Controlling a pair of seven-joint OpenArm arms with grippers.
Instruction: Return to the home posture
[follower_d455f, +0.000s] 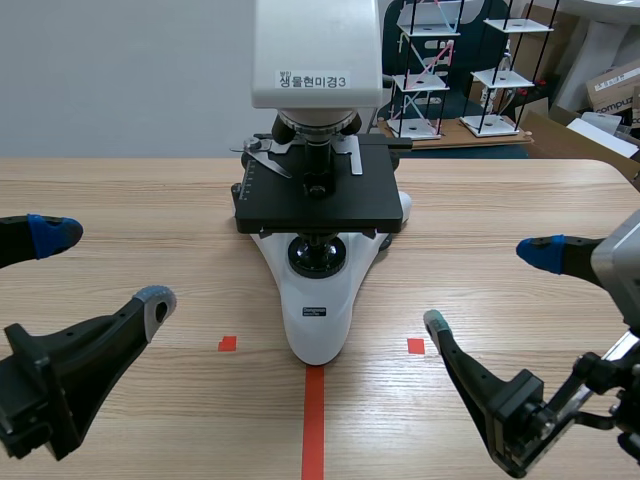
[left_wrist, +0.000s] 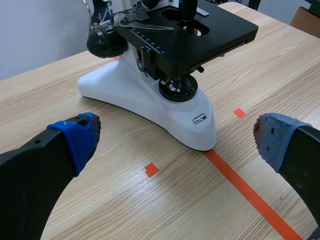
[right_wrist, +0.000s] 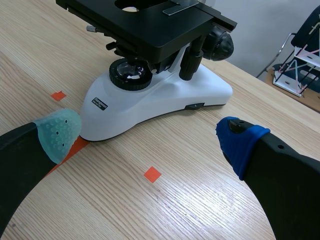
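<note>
Microscope at the middle of the table, its base end touching a tape line nearer the robot, flanked by the left gripper and right gripper, both apart from it; racks behind the table's far edge.

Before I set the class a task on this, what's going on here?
Nothing is being handled. The white-bodied microscope with a black stage stands on the wooden table, its base at the end of the orange-red tape line. The black left gripper and right gripper are low on either side of it, both open and empty.
</note>
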